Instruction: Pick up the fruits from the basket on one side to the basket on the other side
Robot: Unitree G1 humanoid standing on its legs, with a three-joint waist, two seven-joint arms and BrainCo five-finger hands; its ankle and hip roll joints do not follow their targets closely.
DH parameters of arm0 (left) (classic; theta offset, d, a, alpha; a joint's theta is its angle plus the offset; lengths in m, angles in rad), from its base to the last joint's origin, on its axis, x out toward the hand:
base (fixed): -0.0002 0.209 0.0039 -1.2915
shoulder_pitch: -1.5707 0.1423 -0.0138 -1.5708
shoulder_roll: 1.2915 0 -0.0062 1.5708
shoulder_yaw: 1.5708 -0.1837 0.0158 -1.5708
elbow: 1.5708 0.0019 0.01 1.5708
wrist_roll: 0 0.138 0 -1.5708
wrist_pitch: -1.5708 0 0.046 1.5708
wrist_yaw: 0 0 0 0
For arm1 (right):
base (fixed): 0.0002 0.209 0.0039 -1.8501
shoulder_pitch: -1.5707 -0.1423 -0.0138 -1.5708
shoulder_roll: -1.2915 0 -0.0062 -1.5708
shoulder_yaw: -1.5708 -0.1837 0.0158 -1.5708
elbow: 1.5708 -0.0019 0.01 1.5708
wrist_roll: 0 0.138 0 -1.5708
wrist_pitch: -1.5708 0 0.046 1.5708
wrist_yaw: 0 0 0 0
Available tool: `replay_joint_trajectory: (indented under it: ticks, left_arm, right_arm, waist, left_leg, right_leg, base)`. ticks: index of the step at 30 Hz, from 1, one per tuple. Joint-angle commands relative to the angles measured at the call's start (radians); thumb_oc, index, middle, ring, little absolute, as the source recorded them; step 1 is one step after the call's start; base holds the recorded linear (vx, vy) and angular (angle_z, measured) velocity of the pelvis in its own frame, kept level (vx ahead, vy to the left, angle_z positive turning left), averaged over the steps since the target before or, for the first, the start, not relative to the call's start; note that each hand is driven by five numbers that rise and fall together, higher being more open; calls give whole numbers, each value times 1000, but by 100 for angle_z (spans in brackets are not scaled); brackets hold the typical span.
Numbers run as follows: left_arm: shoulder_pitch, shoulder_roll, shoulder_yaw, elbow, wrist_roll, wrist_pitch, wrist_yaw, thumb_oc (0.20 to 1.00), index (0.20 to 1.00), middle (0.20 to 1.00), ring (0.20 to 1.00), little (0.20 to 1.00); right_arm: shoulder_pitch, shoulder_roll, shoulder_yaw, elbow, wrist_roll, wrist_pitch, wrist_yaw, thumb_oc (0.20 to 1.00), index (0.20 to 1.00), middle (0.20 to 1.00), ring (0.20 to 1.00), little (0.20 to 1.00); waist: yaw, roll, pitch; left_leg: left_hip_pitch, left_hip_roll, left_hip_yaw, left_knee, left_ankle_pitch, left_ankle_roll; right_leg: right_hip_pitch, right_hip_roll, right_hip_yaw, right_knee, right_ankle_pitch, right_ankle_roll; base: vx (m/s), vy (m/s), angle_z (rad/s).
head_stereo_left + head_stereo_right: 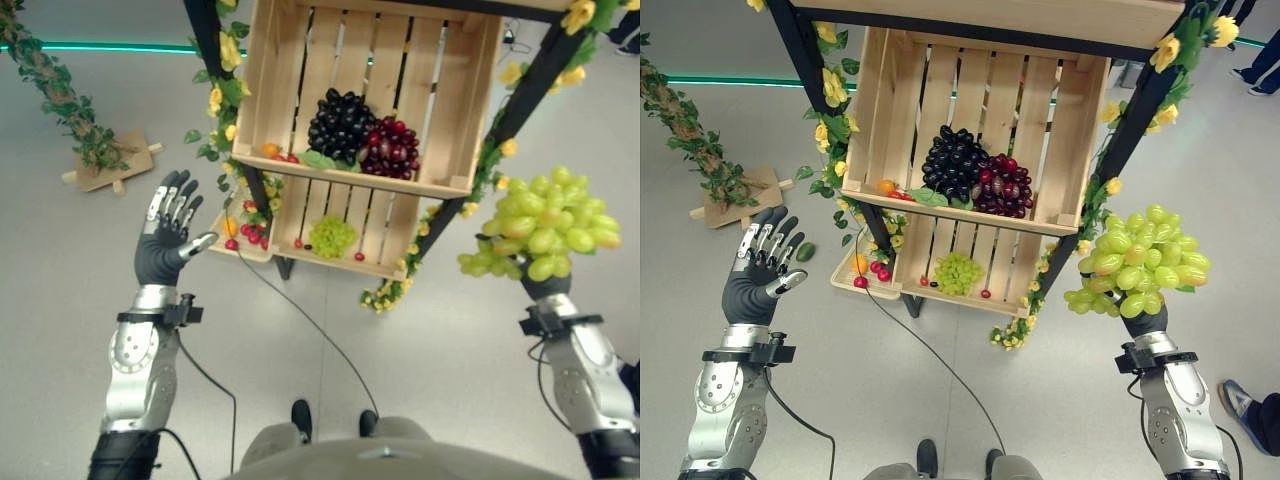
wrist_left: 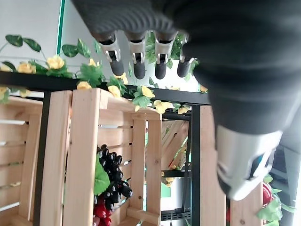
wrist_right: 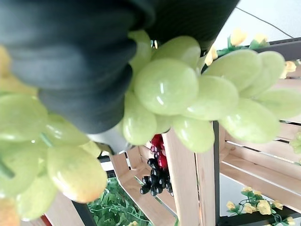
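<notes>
Green grape bunch (image 1: 545, 223) sits on top of the right hand (image 1: 1150, 322) at right of frame; the fingers are buried under the fruit, so whether they curl round it or just cup it, cannot tell. Right wrist view: dark ribbed cover with grapes (image 3: 164, 87) pressed right against it, no fingertips visible. Judgement: bunch is light, bumpy and loosely jointed, likely plastic with a glossy, slick skin; single grapes could roll or pop out of a pinch, so the better hold is round the core of the cluster or its stem, supported from below. It flops rather than staying stiff, so tilting the palm risks it sliding off.

Left hand (image 1: 168, 232) at left of frame is raised, fingers (image 1: 172, 203) straight and spread, thumb out, holding nothing. Left wrist view agrees: fingertips (image 2: 139, 70) extended in a row, nothing between them.

Outward: wooden upper crate (image 1: 270, 70) at top centre holds a black grape bunch (image 1: 338, 122) touching a dark red grape bunch (image 1: 390, 146), with a green leaf (image 1: 318, 159) at their base and small orange and red fruits (image 1: 272, 151) in its left corner. Lower crate (image 1: 392, 232) just beneath holds a small green grape bunch (image 1: 331, 236) and a few scattered red berries (image 1: 359, 257). More red and orange small fruits (image 1: 243, 228) lie on a shelf edge left of the lower crate. Black frame (image 1: 532, 80) with yellow flowers (image 1: 229, 50) carries both crates. The held bunch is well apart from both crates, over the floor (image 1: 60, 320).
</notes>
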Motion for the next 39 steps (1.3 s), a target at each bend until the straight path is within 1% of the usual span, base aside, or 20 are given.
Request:
replay_joint_trajectory:
  ticks: [1, 3, 4, 5, 7, 10, 13, 18, 22, 24, 26, 27, 28, 29, 30, 31, 33, 36, 37, 39]
  left_arm:
    - [-18, 50, 25, -66, 63, -43, 11, 1000, 1000, 1000, 1000, 1000]
    - [-28, 55, 14, -61, 74, -45, 18, 1000, 1000, 1000, 1000, 1000]
    - [-30, 56, 13, -62, 79, -43, 21, 1000, 1000, 1000, 1000, 1000]
    - [-32, 55, 12, -62, 82, -43, 24, 1000, 1000, 1000, 1000, 1000]
    - [-36, 52, 15, -67, 82, -44, 23, 1000, 1000, 1000, 1000, 1000]
    - [-49, 44, 9, -66, 68, -44, 17, 1000, 1000, 1000, 1000, 1000]
    - [-64, 26, -15, -50, 63, -40, 7, 1000, 1000, 1000, 1000, 1000]
    - [-80, 11, -38, -45, 51, -41, 1, 1000, 1000, 1000, 1000, 1000]
    - [-94, -4, -55, -33, 32, -35, 2, 1000, 1000, 1000, 1000, 1000]
    - [-92, -4, -54, -30, 29, -33, 1, 1000, 1000, 1000, 1000, 1000]
    - [-85, -4, -53, -25, 32, -30, 1, 1000, 1000, 1000, 1000, 1000]
    - [-85, -3, -53, -25, 32, -30, 1, 1000, 1000, 1000, 1000, 1000]
    - [-79, 1, -53, -25, 30, -27, -5, 1000, 1000, 1000, 1000, 1000]
    - [-81, 5, -54, -27, 31, -25, -8, 1000, 1000, 1000, 1000, 1000]
    - [-81, 5, -55, -26, 31, -25, -8, 1000, 1000, 1000, 1000, 1000]
    - [-75, 0, -53, -31, 40, -22, -3, 1000, 1000, 1000, 1000, 1000]
    - [-72, -7, -49, -24, 40, -22, 7, 1000, 1000, 1000, 1000, 1000]
    - [-58, -7, -49, -13, 44, -33, 25, 1000, 1000, 1000, 1000, 1000]
    - [-50, -8, -46, -12, 46, -24, 23, 1000, 1000, 1000, 1000, 1000]
    - [-46, -15, -40, 2, 39, -23, 26, 1000, 1000, 1000, 1000, 1000]
  right_arm:
    - [-57, -7, -52, -38, -2, -74, 8, 200, 200, 200, 200, 200]
    - [-65, -3, -43, -37, -15, -77, 3, 200, 200, 200, 200, 200]
    - [-65, 1, -40, -37, -20, -77, 1, 200, 200, 200, 200, 200]
    - [-70, 5, -35, -32, -19, -77, -3, 200, 200, 200, 200, 200]
    - [-72, 1, -34, -25, -26, -74, -4, 200, 200, 200, 200, 200]
    - [-76, -10, -30, -20, -30, -73, -7, 200, 200, 200, 200, 200]
    - [-62, -13, -36, -23, -14, -72, 0, 200, 200, 200, 200, 200]
    - [-52, -15, -39, -34, -14, -71, 0, 200, 200, 200, 200, 200]
    - [-35, -16, -58, -51, -3, -76, -4, 200, 200, 200, 200, 200]
    - [-30, -17, -62, -60, 9, -71, 1, 200, 200, 200, 200, 200]
    - [-25, -18, -61, -65, 19, -71, 6, 200, 200, 200, 200, 200]
    - [-25, -18, -61, -66, 19, -71, 6, 200, 200, 200, 200, 200]
    - [-21, -20, -62, -72, 30, -73, 9, 200, 200, 200, 200, 200]
    - [-17, -27, -66, -77, 26, -76, 5, 200, 200, 200, 200, 200]
    - [-17, -27, -67, -78, 26, -76, 5, 200, 200, 200, 200, 200]
    - [-18, -30, -70, -82, 24, -74, -7, 200, 200, 200, 200, 200]
    - [-16, -22, -71, -85, 14, -77, -19, 200, 200, 200, 200, 200]
    - [-30, -24, -56, -86, -19, -101, -45, 200, 200, 200, 200, 200]
    - [-40, -23, -50, -81, -34, -86, -43, 200, 200, 200, 200, 200]
    - [-39, -13, -33, -90, -35, -81, -31, 200, 200, 200, 200, 200]
  waist:
    - [-17, -12, -9]
    - [-32, -5, 20]
    - [-35, 1, 24]
    - [-40, 1, 24]
    - [-55, 4, 20]
    - [-64, -8, 20]
    - [-62, -20, 4]
    - [-67, -13, -18]
    - [-88, -7, -41]
    - [-96, -8, -43]
    - [-97, -17, -39]
    - [-98, -16, -38]
    - [-87, -38, -23]
    - [-73, -53, -2]
    - [-73, -52, -3]
    - [-63, -69, 8]
    - [-58, -64, 5]
    - [-41, -38, -8]
    - [-30, -41, -5]
    - [-38, -37, -9]
  left_leg:
    - [10, 13, -3, 106, -109, -13]
    - [35, 11, 4, 93, -106, 2]
    - [47, 14, 6, 82, -107, 2]
    - [64, 10, 14, 66, -112, 1]
    - [92, 2, 10, 37, -115, -7]
    - [118, -14, 6, 36, -139, -20]
    - [111, -18, -6, 74, -163, -32]
    - [110, 5, -3, 94, -167, -59]
    - [127, 45, -8, 122, -132, -101]
    - [120, 64, -12, 182, -104, -122]
    - [89, 84, -20, 315, -31, -152]
    - [85, 86, -22, 324, -34, -153]
    - [11, 108, -27, 495, 61, -177]
    - [-49, 112, -32, 589, 77, -182]
    - [-51, 113, -33, 592, 76, -182]
    - [-100, 108, -22, 613, 46, -160]
    - [-142, 125, -9, 508, 14, -142]
    - [-114, 120, -29, 206, -24, -111]
    - [-112, 91, -67, 220, -8, -114]
    - [-74, 84, -54, 149, -29, -105]
  right_leg:
    - [-50, -24, 30, 178, 176, 113]
    - [-117, -28, 10, 288, 223, 112]
    - [-137, -22, -8, 300, 208, 108]
    - [-167, -35, -48, 262, 193, 100]
    - [-212, -27, -69, 149, 178, 94]
    - [-228, -41, -106, -40, 216, 97]
    - [-162, -31, -59, -87, 226, 89]
    - [-123, -10, -75, -96, 212, 77]
    - [-85, 24, -79, -108, 183, 48]
    - [-66, 44, -75, -106, 166, 28]
    - [-31, 64, -62, -110, 149, 2]
    - [-31, 66, -64, -110, 149, 0]
    - [10, 74, -49, -122, 140, -28]
    - [26, 72, -46, -131, 144, -41]
    - [25, 73, -47, -131, 144, -41]
    - [51, 70, -36, -149, 138, -48]
    - [66, 66, -32, -170, 138, -35]
    - [70, 69, -17, -172, 124, -4]
    - [72, 61, -7, -163, 124, 0]
    - [62, 56, 0, -158, 131, 12]
  base:
    - [-5, 186, 0]
    - [-27, 174, 4]
    - [29, 132, 4]
    - [101, 93, -8]
    - [163, 22, -18]
    - [195, -34, -8]
    - [152, -75, 17]
    - [146, -111, 17]
    - [169, -156, 21]
    - [158, -172, 21]
    - [123, -166, 17]
    - [102, -225, 8]
    - [44, -237, 2]
    - [49, -232, 17]
    - [45, -146, 14]
    - [91, -60, -14]
    - [141, 17, -41]
    - [139, 124, -16]
    - [91, 99, -14]
    - [59, 107, -26]
